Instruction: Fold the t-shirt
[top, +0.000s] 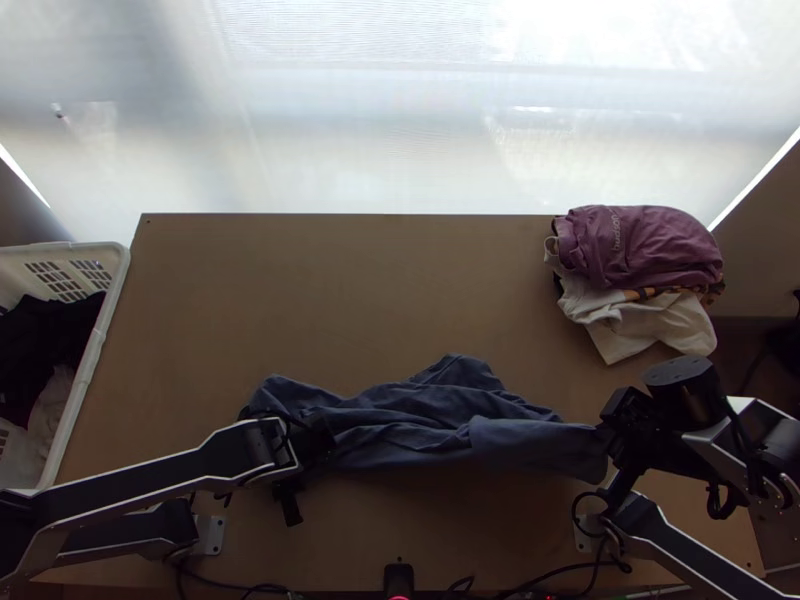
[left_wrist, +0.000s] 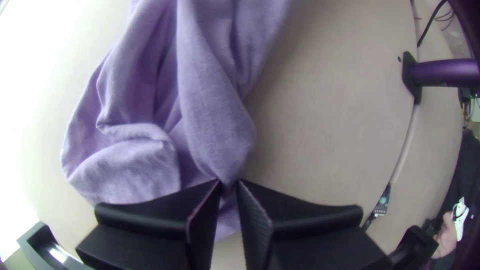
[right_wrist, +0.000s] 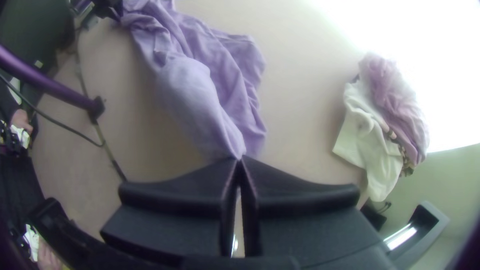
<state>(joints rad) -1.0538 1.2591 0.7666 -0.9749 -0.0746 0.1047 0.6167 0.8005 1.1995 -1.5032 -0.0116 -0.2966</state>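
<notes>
The bunched shirt (top: 450, 425) stretches between both sets of fingertips, the left gripper (top: 322, 438) pinching one end, the right gripper (top: 608, 432) clamped on the other.

Rumpled blue t-shirt (top: 430, 425) across the wooden table (top: 300, 290)

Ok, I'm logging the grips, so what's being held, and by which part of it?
The bunched t-shirt: the left hand pinches a fold near one end, the right hand gathered cloth at the other.
</notes>
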